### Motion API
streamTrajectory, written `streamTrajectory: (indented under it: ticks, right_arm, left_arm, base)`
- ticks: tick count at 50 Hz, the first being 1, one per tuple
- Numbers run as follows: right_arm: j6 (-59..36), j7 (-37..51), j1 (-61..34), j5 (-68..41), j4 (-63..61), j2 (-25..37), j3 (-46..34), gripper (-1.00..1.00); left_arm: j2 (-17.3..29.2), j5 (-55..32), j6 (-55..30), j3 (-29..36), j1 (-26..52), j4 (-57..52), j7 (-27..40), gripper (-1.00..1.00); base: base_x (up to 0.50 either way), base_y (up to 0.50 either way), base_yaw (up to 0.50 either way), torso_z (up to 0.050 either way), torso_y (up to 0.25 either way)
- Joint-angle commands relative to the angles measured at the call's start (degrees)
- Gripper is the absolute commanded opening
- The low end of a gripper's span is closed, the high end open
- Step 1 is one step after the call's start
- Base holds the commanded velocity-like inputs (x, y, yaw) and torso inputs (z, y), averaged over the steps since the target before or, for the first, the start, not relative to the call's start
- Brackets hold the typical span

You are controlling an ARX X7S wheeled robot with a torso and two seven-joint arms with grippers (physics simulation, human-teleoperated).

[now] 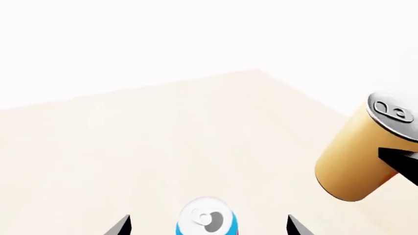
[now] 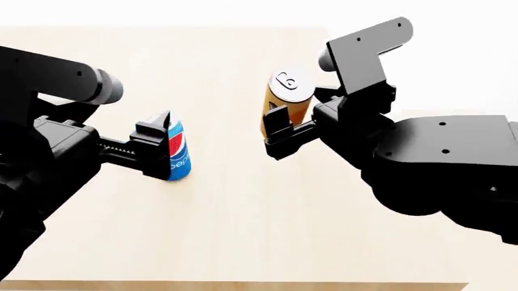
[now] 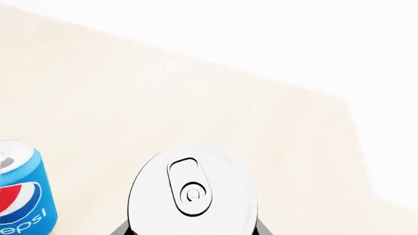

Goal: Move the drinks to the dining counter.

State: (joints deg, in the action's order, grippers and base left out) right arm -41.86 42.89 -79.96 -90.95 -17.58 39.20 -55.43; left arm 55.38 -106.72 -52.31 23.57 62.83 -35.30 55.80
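The blue Pepsi can (image 2: 178, 151) stands upright on the pale dining counter (image 2: 242, 230). My left gripper (image 2: 164, 148) is open, one finger on each side of the can and a gap on both sides; in the left wrist view the can (image 1: 207, 223) sits between the spread fingertips. My right gripper (image 2: 279, 130) is shut on the orange can (image 2: 287, 100) and holds it tilted, a little above the counter, to the right of the Pepsi can. The orange can also shows in the right wrist view (image 3: 193, 196) and the left wrist view (image 1: 356, 156). The purple can is out of view.
The counter's right edge (image 2: 328, 36) runs just behind the right arm, and its front edge (image 2: 242, 282) lies along the bottom of the head view. Beyond the right edge lies another pale surface, with plain white behind it. Bare counter top lies between and in front of the two cans.
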Motion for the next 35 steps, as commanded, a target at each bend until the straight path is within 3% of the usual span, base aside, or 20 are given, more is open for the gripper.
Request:
streamTrajectory:
  ticks: [1, 35]
  right_arm:
    - [-0.2, -2.3, 1.9, 3.6, 1.6, -1.8, -1.5, -1.0]
    - [-0.2, -2.9, 4.0, 4.7, 2.5, -2.0, -3.0, -1.0]
  left_arm:
    - [1.0, -2.4, 1.0, -1.2, 0.5, -1.2, 0.7, 1.0]
    - [1.5, -3.6, 2.2, -1.9, 0.4, -2.5, 0.5, 1.0]
  base:
    - [0.0, 0.0, 0.0, 0.0, 0.0]
    - [0.0, 0.0, 0.0, 0.0, 0.0]
